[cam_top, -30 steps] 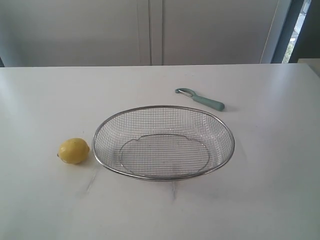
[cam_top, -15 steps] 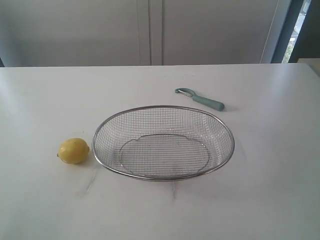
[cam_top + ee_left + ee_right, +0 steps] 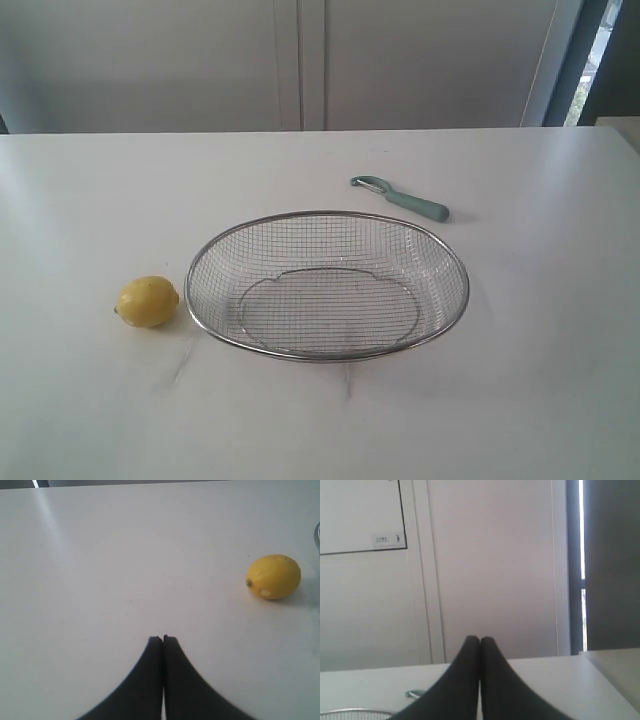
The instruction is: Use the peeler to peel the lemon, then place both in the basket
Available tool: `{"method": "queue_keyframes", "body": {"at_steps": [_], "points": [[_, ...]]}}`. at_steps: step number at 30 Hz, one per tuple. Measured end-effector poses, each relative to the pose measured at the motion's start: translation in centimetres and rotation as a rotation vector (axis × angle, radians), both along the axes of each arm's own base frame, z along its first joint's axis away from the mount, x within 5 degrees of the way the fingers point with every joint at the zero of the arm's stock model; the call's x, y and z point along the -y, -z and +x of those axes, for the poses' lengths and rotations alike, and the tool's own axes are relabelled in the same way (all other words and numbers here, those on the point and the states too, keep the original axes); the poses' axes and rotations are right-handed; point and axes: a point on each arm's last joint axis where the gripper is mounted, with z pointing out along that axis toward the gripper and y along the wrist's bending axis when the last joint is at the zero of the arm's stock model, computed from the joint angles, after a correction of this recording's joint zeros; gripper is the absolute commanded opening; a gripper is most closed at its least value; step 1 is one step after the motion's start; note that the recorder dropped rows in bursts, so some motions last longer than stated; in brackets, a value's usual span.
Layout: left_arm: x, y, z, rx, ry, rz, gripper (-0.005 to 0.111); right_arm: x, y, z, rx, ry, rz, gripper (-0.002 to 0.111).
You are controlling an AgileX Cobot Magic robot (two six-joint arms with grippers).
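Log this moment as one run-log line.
stage: not started | lemon: on table, beside basket | peeler: on table beyond basket | left end effector: shut, empty | right end effector: shut, empty

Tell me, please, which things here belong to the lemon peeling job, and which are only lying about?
For the job:
lemon
peeler
basket

Not for the job, only surroundings:
white table
wall panels behind it
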Motion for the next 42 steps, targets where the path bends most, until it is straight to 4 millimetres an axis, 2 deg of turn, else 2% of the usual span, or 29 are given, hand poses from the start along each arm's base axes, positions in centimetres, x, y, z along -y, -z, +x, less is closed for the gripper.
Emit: {"method": "queue_keyframes", "body": {"at_steps": [10, 31, 42], "points": [[0.0, 0.0, 0.0, 0.0, 0.0, 0.0, 0.0, -0.1, -1.6, -0.6, 0.185, -0.008, 0.004, 0.0], [0.0, 0.0, 0.0, 0.0, 0.0, 0.0, 0.0, -0.1, -1.9, -0.7, 0.219, -0.012, 0.013, 0.0], [0.0, 0.0, 0.0, 0.0, 0.0, 0.0, 0.0, -0.1, -2.2, -0.9, 0.261, -0.054, 0.119, 0.0]]}}
